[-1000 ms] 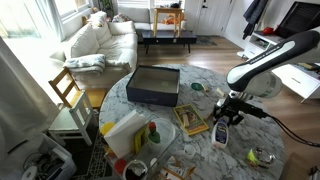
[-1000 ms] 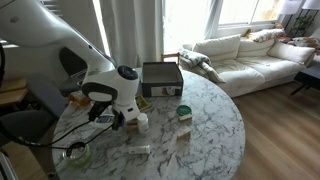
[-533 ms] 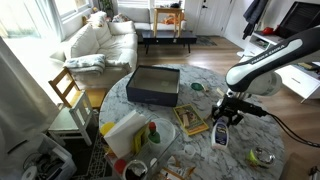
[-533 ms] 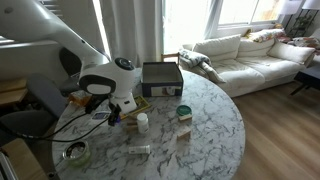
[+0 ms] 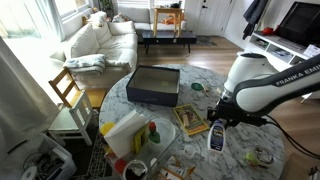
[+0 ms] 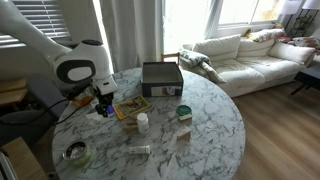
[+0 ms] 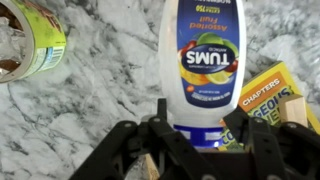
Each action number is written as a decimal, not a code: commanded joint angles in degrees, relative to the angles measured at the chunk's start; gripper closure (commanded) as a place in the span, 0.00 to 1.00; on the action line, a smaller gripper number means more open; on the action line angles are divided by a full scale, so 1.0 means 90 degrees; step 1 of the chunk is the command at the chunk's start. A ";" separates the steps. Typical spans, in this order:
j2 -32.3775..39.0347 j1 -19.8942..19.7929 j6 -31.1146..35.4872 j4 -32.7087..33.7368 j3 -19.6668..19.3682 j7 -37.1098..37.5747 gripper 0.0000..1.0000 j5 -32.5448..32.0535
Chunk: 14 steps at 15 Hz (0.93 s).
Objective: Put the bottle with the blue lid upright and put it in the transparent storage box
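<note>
The bottle with the blue lid (image 7: 203, 60) is white with a blue-and-white label. Its upper, lidded end sits between my gripper's (image 7: 198, 128) fingers and its lid is in view. In an exterior view the bottle (image 5: 214, 139) hangs lengthwise below my gripper (image 5: 214, 127), just above the marble table, right of the book. My gripper (image 6: 102, 106) is shut on it. The transparent storage box (image 5: 120, 133) stands at the table's near left edge, well away from the gripper.
A dark opaque box (image 5: 153, 85) (image 6: 162, 77) sits at the table's far side. A book (image 5: 190, 121) (image 7: 268, 98) lies beside the gripper. A small white container (image 6: 142, 122), a round tin (image 6: 183, 112), a bowl (image 5: 262, 156) and a jar (image 7: 28, 42) are nearby.
The arm has swung round and risen higher. My gripper has shifted a little along the table with the bottle still in it, away from the small white container. Its opening has not changed.
</note>
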 commanded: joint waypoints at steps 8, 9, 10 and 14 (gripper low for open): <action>-0.1232 -0.0269 0.0105 -0.1023 0.0818 0.4395 0.66 -0.4572; -0.1234 -0.0313 0.0077 -0.1030 0.0915 0.4847 0.66 -0.5000; -0.1215 -0.0329 0.0066 -0.1027 0.0983 0.5172 0.66 -0.5359; -0.0893 -0.0136 0.0971 -0.1262 0.0845 0.4636 0.66 -0.4608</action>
